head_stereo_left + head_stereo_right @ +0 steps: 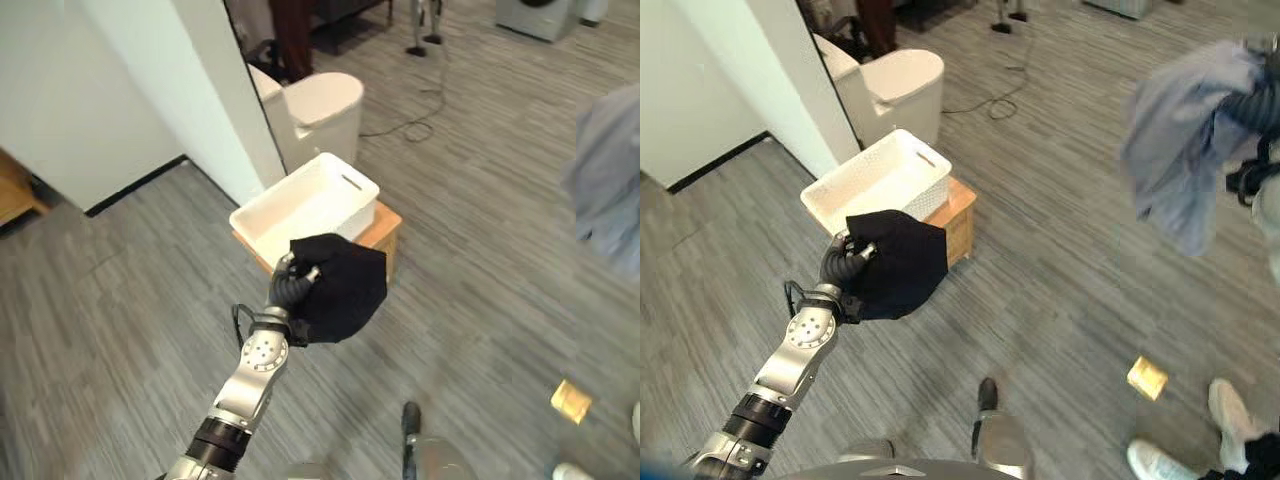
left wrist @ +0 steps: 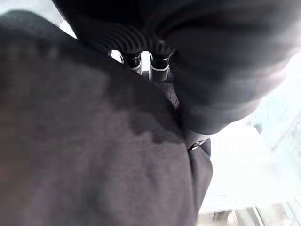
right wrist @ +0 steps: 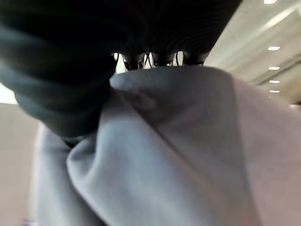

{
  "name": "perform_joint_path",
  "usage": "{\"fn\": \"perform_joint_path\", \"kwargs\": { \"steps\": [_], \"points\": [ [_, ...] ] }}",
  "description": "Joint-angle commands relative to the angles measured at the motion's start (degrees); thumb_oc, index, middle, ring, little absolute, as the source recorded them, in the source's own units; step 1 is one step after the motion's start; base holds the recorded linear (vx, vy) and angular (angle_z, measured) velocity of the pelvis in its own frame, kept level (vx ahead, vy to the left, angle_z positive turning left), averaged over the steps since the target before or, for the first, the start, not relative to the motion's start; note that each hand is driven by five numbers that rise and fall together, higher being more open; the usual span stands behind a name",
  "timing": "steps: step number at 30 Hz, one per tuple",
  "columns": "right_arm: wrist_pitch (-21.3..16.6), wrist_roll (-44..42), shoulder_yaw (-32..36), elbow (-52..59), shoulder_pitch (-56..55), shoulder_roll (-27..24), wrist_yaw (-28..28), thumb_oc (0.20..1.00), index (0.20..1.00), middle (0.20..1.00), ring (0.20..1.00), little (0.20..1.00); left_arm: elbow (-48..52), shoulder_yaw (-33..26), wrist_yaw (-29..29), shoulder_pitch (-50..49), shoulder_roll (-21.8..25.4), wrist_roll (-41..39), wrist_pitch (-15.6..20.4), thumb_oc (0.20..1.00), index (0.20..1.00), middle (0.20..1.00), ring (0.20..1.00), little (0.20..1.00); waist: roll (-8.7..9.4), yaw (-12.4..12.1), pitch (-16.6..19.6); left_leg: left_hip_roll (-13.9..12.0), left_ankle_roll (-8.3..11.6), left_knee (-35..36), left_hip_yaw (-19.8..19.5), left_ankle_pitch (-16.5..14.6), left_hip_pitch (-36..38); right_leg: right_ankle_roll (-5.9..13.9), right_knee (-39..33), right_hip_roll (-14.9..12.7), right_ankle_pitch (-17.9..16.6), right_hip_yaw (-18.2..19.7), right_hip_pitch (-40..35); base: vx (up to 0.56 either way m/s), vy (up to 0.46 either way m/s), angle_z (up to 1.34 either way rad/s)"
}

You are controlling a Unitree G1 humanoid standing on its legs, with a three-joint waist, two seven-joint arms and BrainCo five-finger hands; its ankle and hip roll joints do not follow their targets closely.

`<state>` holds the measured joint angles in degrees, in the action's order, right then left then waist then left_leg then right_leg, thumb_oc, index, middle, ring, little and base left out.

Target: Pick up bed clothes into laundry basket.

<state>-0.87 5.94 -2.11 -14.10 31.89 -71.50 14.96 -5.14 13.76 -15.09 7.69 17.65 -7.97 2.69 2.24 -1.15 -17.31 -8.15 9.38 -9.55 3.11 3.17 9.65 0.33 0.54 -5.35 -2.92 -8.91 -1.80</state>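
No writing can be read on anything here. The grey wood-look floor point(image 1: 1060, 270) runs across most of the frame, with a white wall point(image 1: 120, 90) in the upper left. Against the wall stand a white toilet point(image 1: 325, 110) and, in front of it, a white laundry basket point(image 1: 880, 180) set on a low wooden box point(image 1: 958, 222), left of centre. A grey cloth point(image 1: 1185, 140) hangs at the upper right of the right eye view, bunched in the right hand point(image 1: 1252, 95), whose fingers curl over its top fold in the right wrist view; the cloth's far edge is cut off by the frame. A black cloth point(image 1: 895, 265) hangs mid-frame, just in front of the basket and overlapping its near rim, clamped in the left hand point(image 1: 845, 262); most of that hand's fingers are buried in the fabric. A person's white shoes point(image 1: 1240, 410) show at the lower right, partly cut off. Near them a small yellow square point(image 1: 1147, 378) lies on the floor; what it is cannot be made out.
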Motion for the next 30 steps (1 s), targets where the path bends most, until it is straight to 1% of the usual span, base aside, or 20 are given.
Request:
{"fn": "perform_joint_path", "kwargs": {
  "steps": [1, 2, 4, 5, 6, 7, 8, 10, 12, 13, 15, 17, 18, 19, 21, 23, 24, 26, 28, 30],
  "points": [
    [-3.2, -4.1, -0.5, 3.9, -0.3, -3.7, 0.8, 0.2, 0.2, 0.2, 0.2, 0.2, 7.3, -0.6, 0.0, 0.0, 4.2, -1.5, 5.0, 0.2, 0.2, 0.2, 0.2, 0.2, 1.35, -1.8, 4.3, -4.0, -1.34, -2.8, 12.9, -5.9, -8.1, 10.62, -5.5, -7.6, 2.4, -6.2, -4.3, -0.02, -0.198, 1.9],
    [-3.1, -4.1, -0.3, 3.5, -0.8, -3.9, 0.6, 0.2, 0.2, 0.2, 0.2, 0.2, 7.5, -1.2, 0.1, -0.3, 4.6, -1.5, 4.8, 0.2, 0.2, 0.2, 0.2, 0.2, 1.23, -1.5, 4.5, -5.7, -1.38, -2.1, 18.2, -4.5, -8.5, 10.41, -5.5, -7.6, 3.0, -8.4, -5.1, 0.01, -0.084, 1.46],
    [-2.5, -3.5, 0.8, 2.8, -2.7, -4.1, 0.2, 0.2, 0.2, 0.2, 0.2, 0.2, 8.2, -3.0, 0.8, -1.4, 5.7, -1.6, 4.5, 0.2, 0.2, 0.2, 0.2, 0.2, 0.7, -0.4, 5.3, -9.7, -0.28, 0.5, 27.9, -1.5, -8.2, 10.27, -5.4, -7.5, 4.6, -13.2, -7.6, 0.06, -0.072, 1.2],
    [-2.5, -3.4, 1.8, 3.2, -3.8, -3.9, 0.1, 0.2, 0.2, 0.2, 0.2, 0.2, 8.7, -3.1, 1.0, -1.8, 5.9, -1.7, 4.2, 0.2, 0.2, 0.2, 0.2, 0.2, 0.83, -0.2, 5.2, -10.0, -0.43, 1.2, 29.0, 0.0, -8.0, 9.9, -5.5, -7.2, 4.3, -14.4, -7.7, 0.09, 0.0, 1.35],
    [-1.5, -1.8, 2.9, 2.0, -5.5, -4.5, -0.7, 0.2, 0.2, 0.2, 0.2, 0.2, 8.8, -4.8, 1.7, -2.8, 7.1, -1.9, 4.0, 0.2, 0.2, 0.2, 0.2, 0.2, 0.22, -0.1, 6.0, -13.0, 0.92, 3.4, 34.7, 3.0, -8.3, 9.84, -5.1, -7.8, 5.1, -18.1, -9.6, 0.08, -0.045, 1.55],
    [-0.5, 0.2, 4.5, 1.3, -7.8, -4.5, -1.5, 0.2, 0.2, 0.2, 0.2, 0.2, 9.7, -5.4, 2.8, -4.2, 7.7, -2.5, 3.8, 0.2, 0.2, 0.2, 0.2, 0.2, 0.0, 0.3, 6.8, -12.6, 1.61, 6.8, 33.9, 4.3, -6.9, 10.04, -5.0, -7.5, 5.3, -20.2, -10.6, 0.17, 0.012, 1.51],
    [0.4, 2.8, 5.5, -0.3, -10.0, -4.9, -2.4, 0.2, 0.2, 0.2, 0.2, 0.2, 9.7, -6.2, 3.2, -5.4, 7.9, -2.4, 3.5, 0.2, 0.2, 0.2, 0.2, 0.2, 0.03, -0.1, 7.3, -11.7, 1.55, 8.0, 31.7, 4.7, -7.2, 10.59, -4.9, -7.6, 5.3, -21.3, -11.3, 0.14, 0.0, 1.34],
    [1.5, 5.4, 7.5, -3.1, -11.9, -6.3, -2.8, 0.2, 0.2, 0.2, 0.2, 0.2, 10.6, -6.1, 3.8, -6.1, 8.5, -3.2, 3.6, 0.2, 0.2, 0.2, 0.2, 0.2, 0.56, -0.8, 8.1, -10.6, 1.24, 9.9, 30.4, 5.3, -7.3, 10.78, -3.6, -8.6, 4.8, -22.9, -12.2, 0.13, 0.075, 0.74],
    [2.4, 8.6, 8.6, -8.0, -13.0, -7.3, -2.8, 0.2, 0.2, 0.2, 0.2, 0.2, 10.7, -5.2, 5.3, -6.3, 9.3, -2.9, 3.8, 0.2, 0.2, 0.2, 0.2, 0.2, 0.94, -1.5, 8.7, -8.7, -0.18, 12.3, 29.6, 4.3, -6.2, 10.93, 1.6, -10.3, 5.1, -23.8, -11.8, 0.12, 0.117, 0.48],
    [2.8, 9.2, 9.2, -11.0, -13.2, -7.1, -2.6, 0.2, 0.2, 0.2, 0.2, 0.2, 10.8, -4.6, 6.2, -6.5, 10.2, -3.2, 3.7, 0.2, 0.2, 0.2, 0.2, 0.2, 1.36, -1.7, 8.7, -7.1, -1.16, 13.3, 28.7, 3.1, -5.4, 11.73, 6.8, -12.4, 5.0, -23.9, -10.8, 0.14, 0.138, 0.74],
    [3.5, 6.3, 10.7, -13.9, -12.6, -5.3, -1.9, 0.2, 0.2, 0.2, 0.2, 0.2, 10.1, -4.0, 6.7, -6.2, 11.2, -3.7, 3.5, 0.2, 0.2, 0.2, 0.2, 0.2, 2.24, -0.5, 7.4, -4.7, -2.64, 13.8, 26.5, 0.8, -4.8, 13.79, 17.4, -16.4, 0.9, -20.8, -6.6, 0.11, 0.103, 0.71],
    [4.2, 3.8, 12.1, -16.0, -12.1, -3.2, -0.7, 0.2, 0.2, 0.2, 0.2, 0.2, 8.7, -3.9, 6.4, -6.2, 12.1, -4.1, 3.6, 0.2, 0.2, 0.2, 0.2, 0.2, 2.57, 0.4, 6.5, -3.9, -3.21, 14.1, 24.6, -0.7, -4.4, 14.15, 21.8, -17.0, 0.0, -15.9, -2.3, 0.05, 0.015, 0.66],
    [4.2, 3.7, 12.0, -16.1, -12.0, -3.1, -0.7, 0.2, 0.2, 0.2, 0.2, 0.2, 8.6, -3.9, 6.3, -6.1, 12.2, -4.2, 3.6, 0.2, 0.2, 0.2, 0.2, 0.2, 2.71, 0.3, 6.5, -3.8, -3.26, 14.0, 24.8, -0.8, -4.5, 14.16, 22.2, -17.2, 0.2, -15.6, -1.9, -0.01, -0.078, 1.13],
    [4.3, 1.9, 12.7, -16.5, -11.7, -2.8, 0.8, 0.2, 0.2, 0.2, 0.2, 0.2, 7.5, -4.6, 5.6, -5.7, 12.4, -5.6, 3.9, 0.2, 0.2, 0.2, 0.2, 0.2, 2.2, 1.2, 5.2, -4.4, -2.83, 14.1, 24.2, 0.3, -5.1, 12.94, 17.9, -14.8, 1.9, -11.0, 2.8, 0.01, -0.127, 1.01],
    [4.5, 1.3, 13.9, -16.1, -12.7, -3.2, 1.8, 0.2, 0.2, 0.2, 0.2, 0.2, 6.7, -4.7, 6.2, -6.1, 12.3, -6.9, 4.0, 0.2, 0.2, 0.2, 0.2, 0.2, 1.93, 2.1, 4.5, -4.3, -2.04, 14.1, 22.0, 0.1, -4.9, 12.72, 10.3, -12.4, 3.7, -6.9, 3.8, 0.12, -0.176, 0.43],
    [4.6, -0.2, 16.1, -15.5, -14.3, -3.5, 2.7, 0.2, 0.2, 0.2, 0.2, 0.2, 4.8, -3.8, 7.3, -6.0, 11.7, -8.3, 3.8, 0.2, 0.2, 0.2, 0.2, 0.2, 2.05, 3.7, 4.3, -3.6, -1.64, 14.4, 18.1, -0.9, -4.3, 12.84, 2.4, -9.4, 3.0, 0.2, 5.2, 0.21, -0.188, 0.61],
    [4.6, -0.9, 17.3, -14.7, -14.9, -3.6, 3.1, 0.2, 0.2, 0.2, 0.2, 0.2, 3.6, -3.5, 7.5, -5.5, 11.5, -8.6, 3.7, 0.2, 0.2, 0.2, 0.2, 0.2, 2.02, 4.3, 4.3, -3.3, -1.51, 14.5, 16.5, -1.4, -4.2, 13.1, 0.1, -8.7, 2.4, 2.8, 5.6, 0.16, -0.193, 1.09],
    [4.7, -0.6, 18.8, -13.2, -15.4, -3.7, 3.9, 0.2, 0.2, 0.2, 0.2, 0.2, 2.2, -3.1, 7.9, -5.2, 11.5, -8.0, 3.8, 0.2, 0.2, 0.2, 0.2, 0.2, 2.14, 4.1, 4.8, -3.0, -1.45, 14.5, 14.1, -2.2, -4.1, 13.14, -2.5, -8.8, 1.4, 5.2, 5.3, 0.12, -0.156, 1.4],
    [4.5, 0.5, 17.7, -12.0, -13.9, -3.7, 3.0, 0.2, 0.2, 0.2, 0.2, 0.2, 2.3, -3.3, 9.0, -7.4, 11.1, -7.3, 3.7, 0.2, 0.2, 0.2, 0.2, 0.2, 2.6, 3.1, 5.8, -2.9, -1.26, 14.3, 13.7, -2.4, -2.9, 13.2, -3.3, -9.7, 0.6, 4.2, 3.4, 0.14, -0.16, 1.06],
    [4.1, 1.0, 15.8, -11.3, -11.3, -5.0, 2.5, 0.2, 0.2, 0.2, 0.2, 0.2, 3.2, -4.1, 9.3, -10.0, 10.0, -7.8, 3.6, 0.2, 0.2, 0.2, 0.2, 0.2, 2.53, 2.3, 6.9, -3.8, -0.69, 14.1, 13.4, -2.1, -2.1, 12.53, -3.8, -9.1, 0.1, 3.9, 2.0, 0.16, -0.212, 0.76]
  ]
}}
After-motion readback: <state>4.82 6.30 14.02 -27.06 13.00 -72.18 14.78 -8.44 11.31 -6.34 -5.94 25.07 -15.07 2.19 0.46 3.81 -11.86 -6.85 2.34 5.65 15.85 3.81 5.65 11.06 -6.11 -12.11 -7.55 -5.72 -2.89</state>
